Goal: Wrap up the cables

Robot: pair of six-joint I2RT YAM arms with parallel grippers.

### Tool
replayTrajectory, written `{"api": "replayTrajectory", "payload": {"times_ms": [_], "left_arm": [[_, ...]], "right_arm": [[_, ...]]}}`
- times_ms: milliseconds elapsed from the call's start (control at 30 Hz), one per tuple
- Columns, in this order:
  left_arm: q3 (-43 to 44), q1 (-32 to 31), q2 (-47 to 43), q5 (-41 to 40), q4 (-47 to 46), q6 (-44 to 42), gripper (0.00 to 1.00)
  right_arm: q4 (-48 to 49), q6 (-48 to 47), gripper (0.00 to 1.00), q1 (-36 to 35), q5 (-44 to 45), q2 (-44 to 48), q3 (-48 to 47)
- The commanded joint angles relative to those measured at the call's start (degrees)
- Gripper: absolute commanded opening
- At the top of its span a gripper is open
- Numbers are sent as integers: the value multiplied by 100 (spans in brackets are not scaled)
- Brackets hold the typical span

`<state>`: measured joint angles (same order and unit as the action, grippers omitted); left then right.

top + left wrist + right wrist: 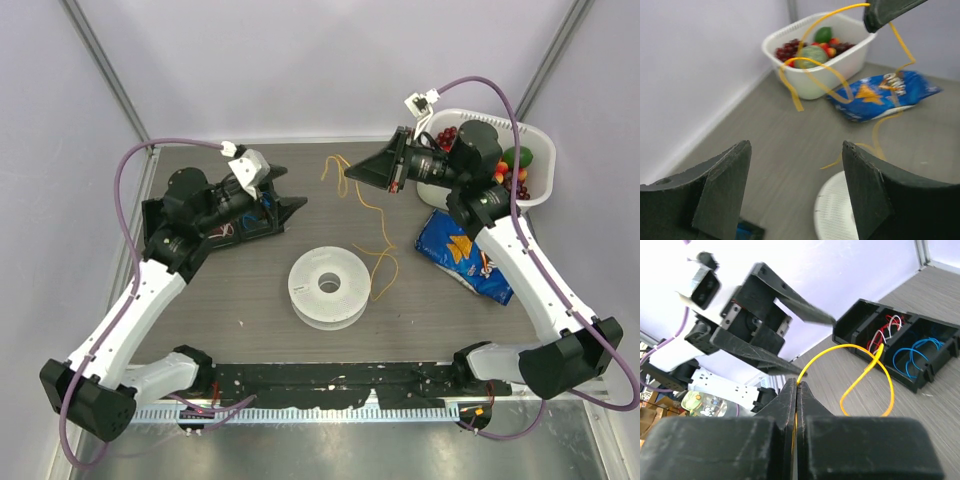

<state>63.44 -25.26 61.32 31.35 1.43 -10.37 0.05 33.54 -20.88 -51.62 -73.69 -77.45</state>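
The right hand [796, 385] is pinched shut on the yellow cable [850, 346], lifted over the far middle of the worktop [240, 300], slack trailing down just right of the white spool [305, 280] — the left hand [297, 205] stands open at the left, empty. Best to bring the cable low to the spool's rim and feed it taut — loose loops would likely slip.

Left and front of spool [327, 287]: bare tabletop [230, 295], passable. Right: cable [386, 235] loops hanging, chip bag [462, 258] beyond.
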Motion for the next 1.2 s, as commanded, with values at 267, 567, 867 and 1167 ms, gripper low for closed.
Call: {"api": "replayTrajectory", "payload": {"times_ms": [267, 567, 867, 1167], "left_arm": [[124, 144, 626, 1100, -1092, 2848, 58], [722, 179, 1128, 2093, -689, 2637, 51], [977, 179, 1154, 2578, 208, 2189, 54], [1223, 170, 1339, 2683, 893, 1196, 49]], "right_arm": [[953, 452, 1, -21, -700, 188, 11], [155, -276, 1, -91, -982, 259, -24], [-542, -840, 1, -240, -1149, 347, -7], [-893, -1157, 1, -364, -1193, 373, -77]]}}
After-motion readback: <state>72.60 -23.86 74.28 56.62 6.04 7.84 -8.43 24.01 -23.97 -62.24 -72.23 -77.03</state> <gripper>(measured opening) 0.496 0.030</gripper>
